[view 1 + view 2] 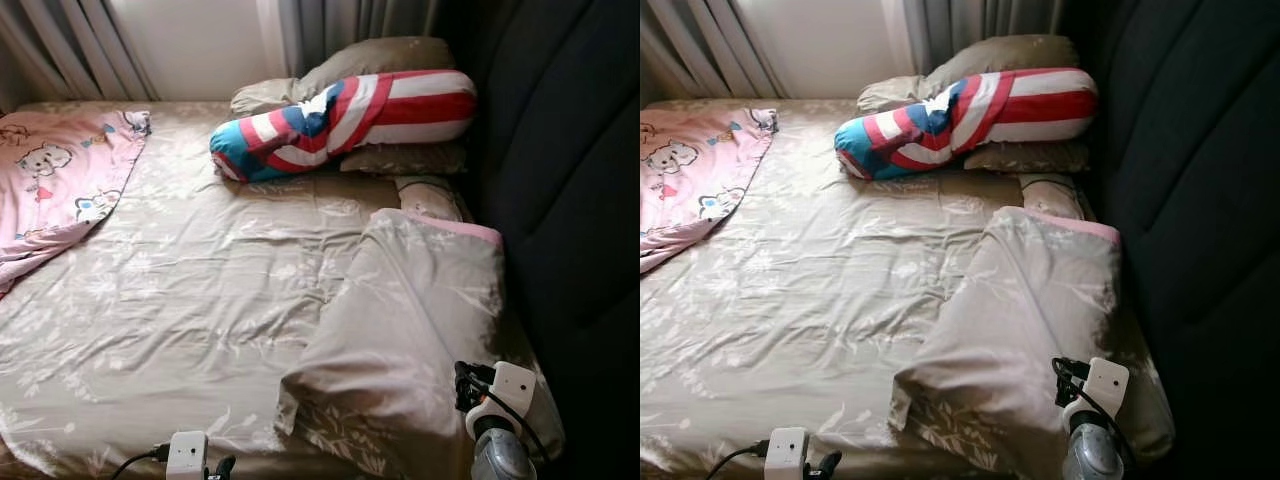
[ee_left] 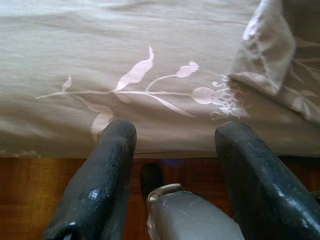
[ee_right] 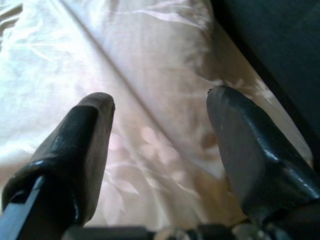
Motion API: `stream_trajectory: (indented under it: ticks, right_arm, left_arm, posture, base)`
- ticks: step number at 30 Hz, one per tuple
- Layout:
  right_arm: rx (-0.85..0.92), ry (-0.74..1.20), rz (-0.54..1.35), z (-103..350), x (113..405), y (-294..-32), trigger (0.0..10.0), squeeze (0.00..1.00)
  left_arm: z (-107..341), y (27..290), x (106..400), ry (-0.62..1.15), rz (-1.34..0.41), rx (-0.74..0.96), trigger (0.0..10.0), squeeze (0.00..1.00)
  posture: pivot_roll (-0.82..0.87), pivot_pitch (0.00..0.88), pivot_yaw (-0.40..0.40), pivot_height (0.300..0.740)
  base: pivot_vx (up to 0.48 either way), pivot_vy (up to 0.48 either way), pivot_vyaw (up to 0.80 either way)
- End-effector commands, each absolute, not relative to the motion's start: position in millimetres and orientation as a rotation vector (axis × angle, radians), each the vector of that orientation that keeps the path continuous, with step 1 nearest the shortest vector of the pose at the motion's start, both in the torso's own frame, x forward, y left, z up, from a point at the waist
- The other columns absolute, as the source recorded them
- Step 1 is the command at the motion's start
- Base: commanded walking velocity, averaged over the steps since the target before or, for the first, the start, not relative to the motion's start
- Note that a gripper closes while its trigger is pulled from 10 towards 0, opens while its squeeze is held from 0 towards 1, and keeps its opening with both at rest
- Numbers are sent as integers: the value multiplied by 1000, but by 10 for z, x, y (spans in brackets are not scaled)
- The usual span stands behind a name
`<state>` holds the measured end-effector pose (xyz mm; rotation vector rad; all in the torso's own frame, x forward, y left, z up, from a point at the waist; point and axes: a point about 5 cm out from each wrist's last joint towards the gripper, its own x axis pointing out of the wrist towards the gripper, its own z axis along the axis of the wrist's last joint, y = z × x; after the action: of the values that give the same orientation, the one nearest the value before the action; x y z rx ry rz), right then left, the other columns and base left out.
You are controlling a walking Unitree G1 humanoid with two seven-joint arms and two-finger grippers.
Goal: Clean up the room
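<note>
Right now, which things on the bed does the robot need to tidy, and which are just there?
To tidy: folded-over beige quilt, pink cartoon blanket, striped bolster pillow.
Just there: beige pillows, curtains, dark headboard, wooden floor.

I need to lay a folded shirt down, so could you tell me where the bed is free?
The bed's middle is bare, between the pink blanket, striped bolster and folded duvet. The headboard side is crowded.
</note>
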<state>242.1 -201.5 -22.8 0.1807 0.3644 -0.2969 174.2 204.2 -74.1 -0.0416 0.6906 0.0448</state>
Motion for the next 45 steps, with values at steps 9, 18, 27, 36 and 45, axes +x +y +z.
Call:
stream_trajectory:
  ticks: [9, 18, 27, 36, 45]
  right_arm:
    - [185, 370, -301, -217, 2455, -1996, 10000, 0]
    - [182, 390, -336, -248, 2419, -2029, 10000, 0]
    - [199, 414, -365, -298, 2357, -2072, 10000, 1000]
    - [216, 534, -455, -465, 2167, -2185, 10000, 1000]
    - [271, 625, -449, -593, 2038, -2164, 10000, 0]
  left_arm:
    - [-754, 2082, 1704, 702, 64, -46, 10000, 0]
    - [-758, 2099, 1683, 703, 69, -43, 10000, 0]
    - [-767, 2116, 1660, 712, 70, -40, 10000, 0]
    - [-774, 2153, 1628, 723, 72, -31, 10000, 0]
    - [-775, 2183, 1609, 727, 72, -24, 10000, 0]
  posture:
    - [-66, 96, -31, 740]
    - [-63, 105, -31, 740]
    - [-62, 109, -29, 740]
    - [-58, 114, -24, 740]
    - [-46, 124, -13, 740]
  base:
    - [145, 0, 0]
    - [0, 0, 0]
    - [0, 0, 0]
    - [0, 0, 0]
    - [0, 0, 0]
